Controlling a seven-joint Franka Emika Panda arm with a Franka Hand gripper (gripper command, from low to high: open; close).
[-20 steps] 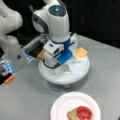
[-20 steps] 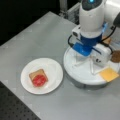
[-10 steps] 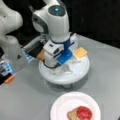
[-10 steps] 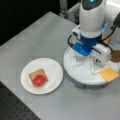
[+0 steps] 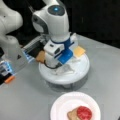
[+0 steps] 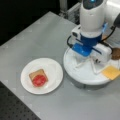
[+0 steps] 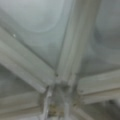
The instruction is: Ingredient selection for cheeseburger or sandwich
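Over the middle of the white divided tray point(image 5: 82, 68), the gripper point(image 6: 86, 58) hangs low, close to the crossing ribs; whether its fingers are apart or together cannot be told. On the tray lie a yellow cheese square point(image 6: 111, 72) and a brown piece point(image 5: 40, 56) at opposite edges. Well apart, on the white plate point(image 6: 53, 72), a red tomato disc point(image 6: 39, 80) rests on a brown toast square point(image 6: 35, 74).

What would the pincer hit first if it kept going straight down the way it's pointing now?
Probably the round white tray itself. The pincer points straight down over the tray's middle, and the wrist view shows only its white dividers close below. The yellow cheese square lies off to the side.
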